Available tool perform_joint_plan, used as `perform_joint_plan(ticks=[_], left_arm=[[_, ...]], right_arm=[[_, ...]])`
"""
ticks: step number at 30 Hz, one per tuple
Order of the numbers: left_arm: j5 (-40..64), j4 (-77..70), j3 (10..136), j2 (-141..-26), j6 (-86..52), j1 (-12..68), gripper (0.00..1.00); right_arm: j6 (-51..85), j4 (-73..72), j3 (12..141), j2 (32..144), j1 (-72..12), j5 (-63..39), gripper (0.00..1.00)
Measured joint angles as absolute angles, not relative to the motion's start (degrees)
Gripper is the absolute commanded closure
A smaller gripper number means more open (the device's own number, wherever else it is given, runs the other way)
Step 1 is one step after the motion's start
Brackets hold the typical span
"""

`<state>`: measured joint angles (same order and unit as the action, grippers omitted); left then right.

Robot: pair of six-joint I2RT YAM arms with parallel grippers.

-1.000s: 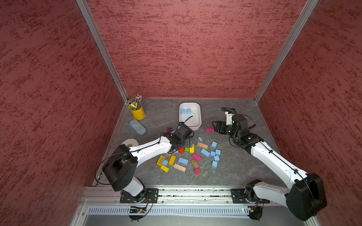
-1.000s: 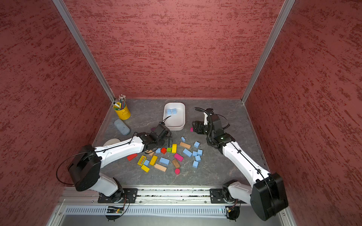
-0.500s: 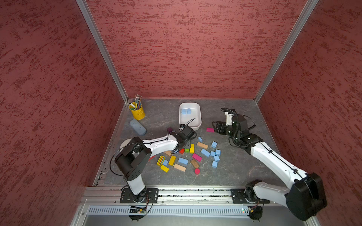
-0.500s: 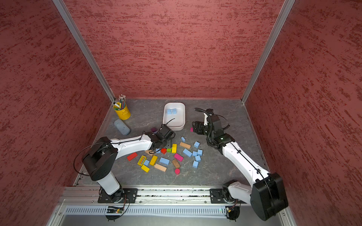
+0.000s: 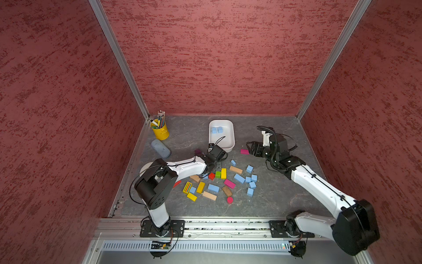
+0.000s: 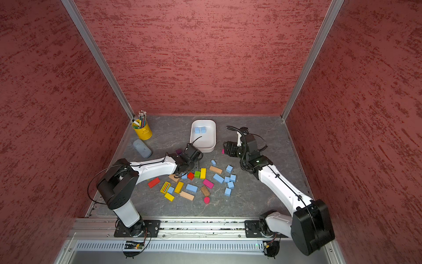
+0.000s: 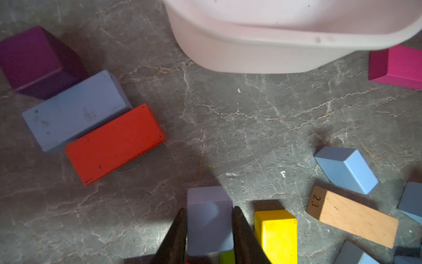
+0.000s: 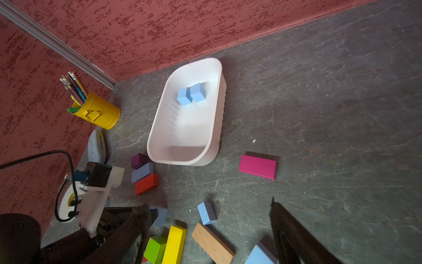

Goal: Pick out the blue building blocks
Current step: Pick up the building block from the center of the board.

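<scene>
Now blue block (image 7: 209,230) sits btwn L claw (image 7: 209,211) jaws, pinched.

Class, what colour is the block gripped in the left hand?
Pale blue block, in the left hand; clearest in the left wrist view.

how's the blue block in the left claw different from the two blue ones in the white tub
The held block is clamped in the left claw; the tub cubes lie free, untouched. The held block is down in the loose pile beside a yellow block; the tub cubes sit side by side in the white tub. Shared: all are blue.
</scene>
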<state>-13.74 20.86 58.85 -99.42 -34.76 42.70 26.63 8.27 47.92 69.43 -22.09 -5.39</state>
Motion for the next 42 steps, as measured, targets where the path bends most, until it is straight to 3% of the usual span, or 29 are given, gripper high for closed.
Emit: perform_joint_plan(ticks=[3,8,20,28,34,42], left_arm=[[-13.72,20.14,58.65,-99.66,-34.7,42.7,0.7],[-13.54,19.46,58.43,-99.72,-34.13,42.65,0.55],[-15.53,20.84,59.7,-102.17,-30.72,44.6,0.54],[-15.57,21.17,59.81,-103.66,-29.45,44.69,0.65],[-16.08,21.17,59.81,-103.81,-28.84,44.69,0.83],[-17.47,22.28,59.79,-96.53,-28.58,44.69,0.89]], right_arm=[[26.76,8.25,47.92,69.43,-22.09,-5.41,0.17],[26.96,8.25,47.92,69.43,-22.09,-5.56,0.17],[27.22,8.23,47.86,68.05,-22.09,-5.8,0.16],[27.22,8.14,46.48,67.42,-22.09,-5.8,0.16],[27.24,8.01,46.39,67.42,-22.09,-5.8,0.16],[27.24,7.88,46.39,67.4,-22.09,-5.8,0.16]])
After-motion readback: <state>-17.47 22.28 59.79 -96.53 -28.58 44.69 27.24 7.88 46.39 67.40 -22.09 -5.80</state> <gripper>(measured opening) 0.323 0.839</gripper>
